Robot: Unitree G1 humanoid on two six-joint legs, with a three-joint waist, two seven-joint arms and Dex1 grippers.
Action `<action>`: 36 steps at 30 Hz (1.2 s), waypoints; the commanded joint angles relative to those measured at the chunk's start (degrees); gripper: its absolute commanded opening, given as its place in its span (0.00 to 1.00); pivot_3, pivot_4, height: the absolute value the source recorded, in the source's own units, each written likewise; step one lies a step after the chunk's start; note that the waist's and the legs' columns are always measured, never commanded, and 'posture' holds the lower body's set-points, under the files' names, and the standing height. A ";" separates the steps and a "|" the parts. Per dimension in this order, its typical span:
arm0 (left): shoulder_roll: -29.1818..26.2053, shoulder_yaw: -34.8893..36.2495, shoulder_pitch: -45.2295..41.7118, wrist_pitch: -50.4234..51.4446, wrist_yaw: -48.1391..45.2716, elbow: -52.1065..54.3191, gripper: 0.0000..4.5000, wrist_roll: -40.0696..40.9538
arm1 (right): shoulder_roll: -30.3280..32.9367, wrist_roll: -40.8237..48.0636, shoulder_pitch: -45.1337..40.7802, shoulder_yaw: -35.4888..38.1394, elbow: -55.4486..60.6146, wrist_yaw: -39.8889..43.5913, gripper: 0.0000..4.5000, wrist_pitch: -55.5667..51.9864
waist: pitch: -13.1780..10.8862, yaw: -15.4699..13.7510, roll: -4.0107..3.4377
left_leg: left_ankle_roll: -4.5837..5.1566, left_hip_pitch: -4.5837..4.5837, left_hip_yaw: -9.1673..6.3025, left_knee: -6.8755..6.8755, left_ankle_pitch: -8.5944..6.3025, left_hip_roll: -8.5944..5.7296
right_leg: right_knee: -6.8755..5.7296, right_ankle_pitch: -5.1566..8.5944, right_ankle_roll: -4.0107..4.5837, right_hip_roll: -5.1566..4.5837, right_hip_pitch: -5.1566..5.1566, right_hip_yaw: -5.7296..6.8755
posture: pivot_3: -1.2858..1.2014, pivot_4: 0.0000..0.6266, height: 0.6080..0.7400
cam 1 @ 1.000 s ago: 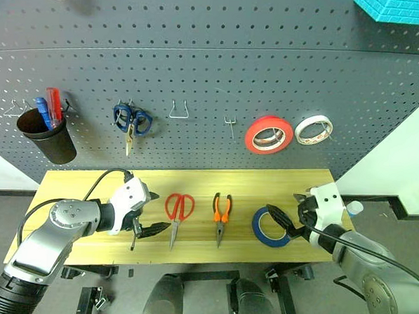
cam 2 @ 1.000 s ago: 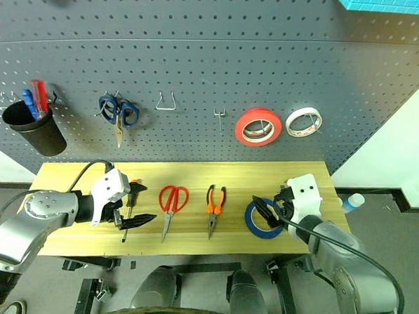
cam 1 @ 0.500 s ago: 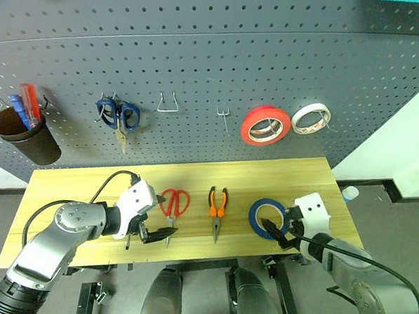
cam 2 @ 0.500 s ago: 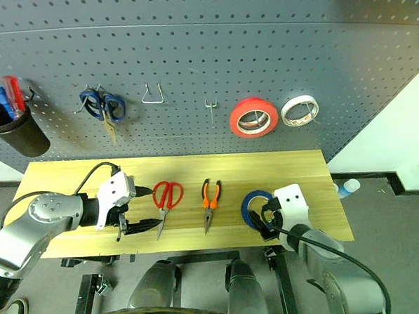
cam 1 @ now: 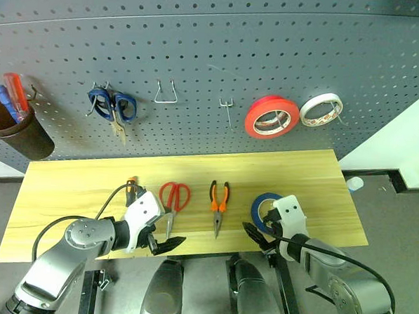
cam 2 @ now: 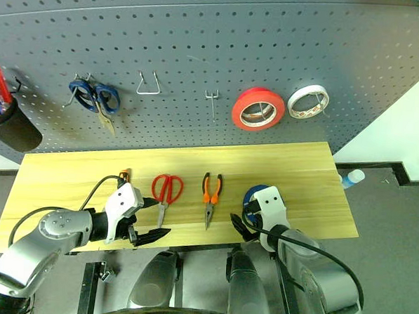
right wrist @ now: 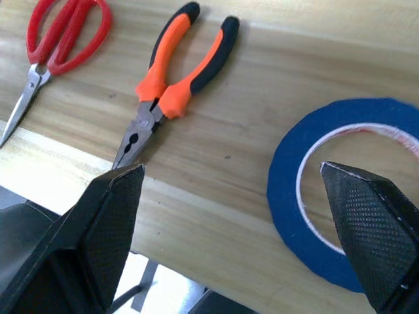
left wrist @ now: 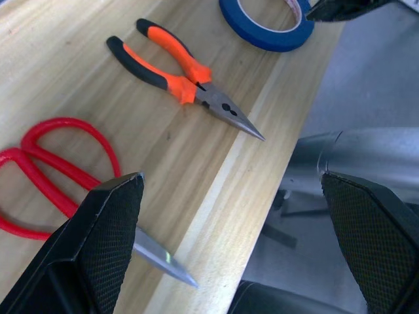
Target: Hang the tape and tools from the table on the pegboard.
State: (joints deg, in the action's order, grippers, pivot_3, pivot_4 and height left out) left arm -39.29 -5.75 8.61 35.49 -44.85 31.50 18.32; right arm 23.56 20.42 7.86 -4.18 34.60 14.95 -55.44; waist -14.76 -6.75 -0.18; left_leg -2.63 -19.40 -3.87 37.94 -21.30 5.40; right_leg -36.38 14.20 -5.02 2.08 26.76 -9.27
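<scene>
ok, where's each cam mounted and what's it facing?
Head stereo pair: high, looking down at the table and pegboard; both arms show.
Left wrist: along the left end effector, sees red scissors, pliers.
Right wrist: along the right end effector, sees blue tape.
Shared: the pliers.

Table: light yellowish wood, visible grain. Pegboard: dark grey, regular grid of small holes. On the table: blue tape, red-handled scissors, pliers with orange-and-black handles. On the pegboard: red roll, whitish roll, blue-handled scissors.
</scene>
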 commanded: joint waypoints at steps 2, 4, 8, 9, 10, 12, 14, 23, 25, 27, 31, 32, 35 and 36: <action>-1.64 2.81 2.11 -0.76 -0.59 3.12 1.00 1.52 | -0.28 -0.37 0.36 -0.64 -0.27 0.45 1.00 0.93 | -0.37 -0.07 0.00 | 0.00 -0.01 0.00 0.00 0.00 0.00 | 0.00 0.00 0.00 0.00 0.01 0.00 | 0.64 0.45 1.00; -2.33 3.71 1.90 -0.70 -0.73 2.77 1.00 1.84 | -0.33 -0.98 -0.20 -1.07 -2.24 0.63 1.00 1.86 | -0.46 -0.07 0.01 | 0.00 -0.02 0.00 0.00 0.00 0.00 | 0.00 0.00 -0.01 0.00 0.02 0.00 | 0.64 0.46 1.00; -2.60 3.91 2.19 -0.35 -0.49 3.59 1.00 2.29 | -0.27 -2.31 -1.76 -1.68 -5.07 0.96 1.00 3.91 | -1.12 -0.06 0.07 | -0.05 -0.02 0.01 0.01 0.03 0.00 | 0.00 0.00 -0.01 -0.01 0.02 -0.01 | 0.64 0.47 1.00; -2.59 3.88 2.46 -0.20 -0.40 4.02 1.00 2.46 | -0.22 -2.73 -1.93 -1.97 -5.62 1.12 1.00 4.61 | -1.25 -0.06 0.07 | -0.06 -0.03 0.02 0.01 0.03 0.00 | 0.00 0.00 -0.01 -0.02 0.02 -0.01 | 0.64 0.47 1.00; -2.59 3.85 2.81 0.03 -0.31 4.59 1.00 2.71 | -0.26 -3.07 -2.14 -2.20 -6.30 1.25 1.00 5.21 | -1.38 -0.06 0.09 | -0.06 -0.04 0.03 0.01 0.03 0.00 | 0.00 0.00 -0.01 -0.02 0.03 -0.01 | 0.64 0.47 1.00; -2.71 3.88 3.33 0.62 -0.12 5.69 1.00 3.25 | -0.50 -3.46 -2.69 -2.30 -7.43 1.33 1.00 5.94 | -1.59 -0.06 0.09 | -0.06 -0.10 0.03 -0.01 0.03 0.00 | 0.00 0.00 -0.02 -0.02 0.10 -0.01 | 0.64 0.48 1.00; -2.88 4.10 3.59 1.18 0.11 6.55 1.00 3.79 | -0.79 -3.65 -3.29 -2.36 -8.14 1.56 1.00 6.44 | -1.67 -0.06 0.09 | -0.06 -0.12 0.03 -0.01 0.03 0.00 | 0.00 -0.01 -0.02 -0.02 0.13 -0.02 | 0.64 0.49 1.00; -3.88 5.46 4.96 3.28 0.73 9.54 1.00 5.73 | -0.49 -4.55 -3.20 -2.69 -9.50 2.73 1.00 7.01 | -2.48 -0.07 0.04 | -0.06 -0.12 0.03 -0.01 0.03 0.00 | -0.03 -0.01 -0.02 -0.02 0.13 -0.04 | 0.64 0.52 1.00; -4.13 5.79 5.26 3.61 0.87 10.03 1.00 6.12 | -0.51 -4.66 -3.02 -2.60 -9.23 2.88 1.00 6.75 | -2.77 -0.06 0.03 | -0.06 -0.13 0.03 -0.01 0.03 0.00 | -0.03 -0.01 -0.02 -0.02 0.16 -0.04 | 0.64 0.53 1.00; -4.40 6.25 5.63 3.98 0.92 10.52 1.00 6.54 | -0.59 -4.88 -2.77 -2.72 -9.32 2.92 1.00 6.88 | -3.09 -0.06 0.04 | -0.06 -0.13 0.02 -0.01 0.03 0.00 | -0.03 -0.01 -0.03 -0.02 0.16 -0.04 | 0.64 0.54 1.00; -5.08 7.06 6.37 4.85 1.16 11.80 1.00 7.65 | -1.00 -5.63 -2.80 -2.92 -10.83 2.62 1.00 7.67 | -3.57 -0.06 0.04 | -0.06 -0.15 0.03 -0.01 0.03 0.00 | -0.03 -0.01 -0.03 -0.02 0.18 -0.05 | 0.64 0.56 1.00; -5.18 7.18 6.49 5.01 1.22 12.05 1.00 7.84 | -1.13 -5.85 -2.88 -3.03 -11.22 2.54 1.00 7.91 | -3.75 -0.06 0.06 | -0.06 -0.15 0.03 -0.01 0.03 0.00 | -0.03 -0.01 -0.03 -0.03 0.18 -0.05 | 0.64 0.56 1.00; -5.49 7.89 6.83 5.99 1.44 13.25 1.00 8.81 | -1.83 -6.54 -3.28 -3.61 -12.31 2.44 1.00 8.63 | -4.25 -0.05 0.03 | -0.08 -0.17 0.02 -0.01 0.03 0.00 | -0.04 -0.01 -0.03 -0.03 0.20 -0.05 | 0.65 0.57 1.00; -5.65 8.20 6.94 6.31 1.48 13.63 1.00 9.20 | -2.11 -6.81 -3.51 -3.86 -12.75 2.43 1.00 8.92 | -4.40 -0.04 0.05 | -0.08 -0.18 0.03 -0.01 0.04 0.00 | -0.04 -0.01 -0.03 -0.03 0.22 -0.06 | 0.65 0.57 1.00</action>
State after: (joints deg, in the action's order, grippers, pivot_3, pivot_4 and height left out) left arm -44.50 1.23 14.89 41.30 -43.38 42.62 25.98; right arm 22.25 14.00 4.09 -7.05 21.74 17.33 -47.61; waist -19.16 -6.80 -0.12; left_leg -2.71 -19.62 -3.84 37.93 -21.26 5.40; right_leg -36.43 14.19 -5.05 2.05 27.04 -9.33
